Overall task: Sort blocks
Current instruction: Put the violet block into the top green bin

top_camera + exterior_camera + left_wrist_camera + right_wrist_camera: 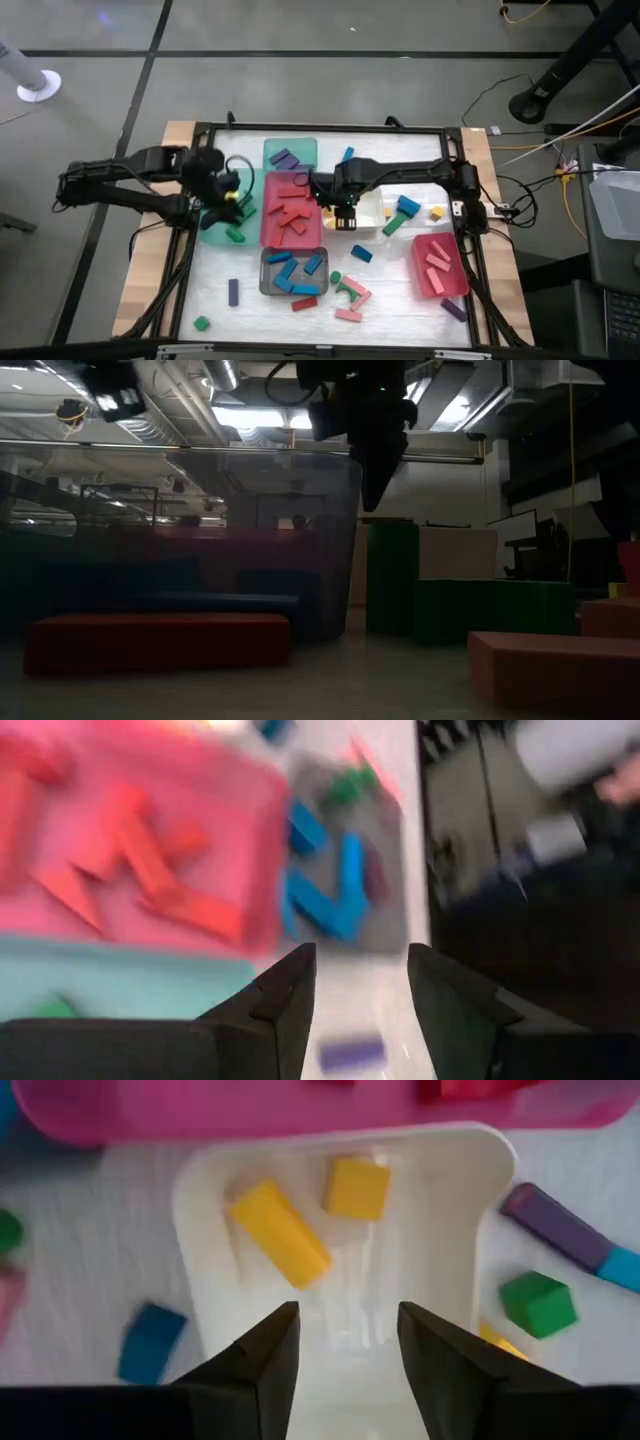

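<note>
My right gripper [343, 218] [345, 1315] hangs open over the white tray [440, 1170], pointing down, with nothing between its fingers. A yellow bar [280, 1232] and a yellow cube [357, 1187] lie flat in that tray, beyond the fingertips. My left gripper [235, 200] [360, 955] is open and empty above the teal tray [215, 228], slanting down toward the red tray [290, 210] of red blocks. Loose blocks lie flat on the table: a purple bar [233, 292], a green cube [201, 323] and a green arch [352, 290].
A green tray [290, 152] stands at the far side. Near the front, a grey tray [293, 272] holds blue blocks and a pink tray [438, 265] holds pink ones. A green cube [538, 1303], a purple bar [555, 1225] and a blue block [150, 1342] lie beside the white tray.
</note>
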Robot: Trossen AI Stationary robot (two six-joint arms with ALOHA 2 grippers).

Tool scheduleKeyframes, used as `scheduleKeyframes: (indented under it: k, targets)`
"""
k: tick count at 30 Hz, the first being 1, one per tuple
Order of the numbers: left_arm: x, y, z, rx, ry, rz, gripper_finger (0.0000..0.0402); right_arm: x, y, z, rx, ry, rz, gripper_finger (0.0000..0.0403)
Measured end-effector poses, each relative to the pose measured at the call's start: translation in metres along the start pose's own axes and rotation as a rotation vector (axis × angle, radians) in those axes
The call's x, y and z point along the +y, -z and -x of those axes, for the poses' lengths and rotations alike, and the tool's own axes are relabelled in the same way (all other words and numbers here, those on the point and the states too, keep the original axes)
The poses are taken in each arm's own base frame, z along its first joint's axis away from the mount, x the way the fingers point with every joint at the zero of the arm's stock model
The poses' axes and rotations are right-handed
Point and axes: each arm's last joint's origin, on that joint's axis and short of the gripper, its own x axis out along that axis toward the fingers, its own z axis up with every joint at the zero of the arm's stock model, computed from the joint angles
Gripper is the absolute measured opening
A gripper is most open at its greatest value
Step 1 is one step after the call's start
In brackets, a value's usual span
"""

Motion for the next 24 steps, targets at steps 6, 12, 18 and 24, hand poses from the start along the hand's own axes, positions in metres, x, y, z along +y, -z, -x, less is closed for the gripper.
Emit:
scheduleKeyframes:
  k: [6, 12, 18, 24]
  targets:
    - [-0.026, 0.021, -0.01, 0.204, 0.135, -0.16, 0.0148, 0.015, -0.005, -0.001, -0.046, -0.017, -0.12, 0.0172]
    - [-0.047, 0.031, -0.024, 0.263, 0.207, -0.52, 0.0148, 0.022, -0.01, 0.0, -0.095, -0.031, -0.214, 0.0172]
    - [-0.061, 0.037, -0.052, 0.353, 0.171, -0.791, 0.0148, 0.022, -0.014, 0.001, -0.137, -0.055, -0.357, 0.0172]
    - [-0.071, 0.049, -0.09, 0.517, 0.17, -1.016, 0.0148, 0.024, -0.019, 0.002, -0.171, -0.124, -0.44, 0.0172]
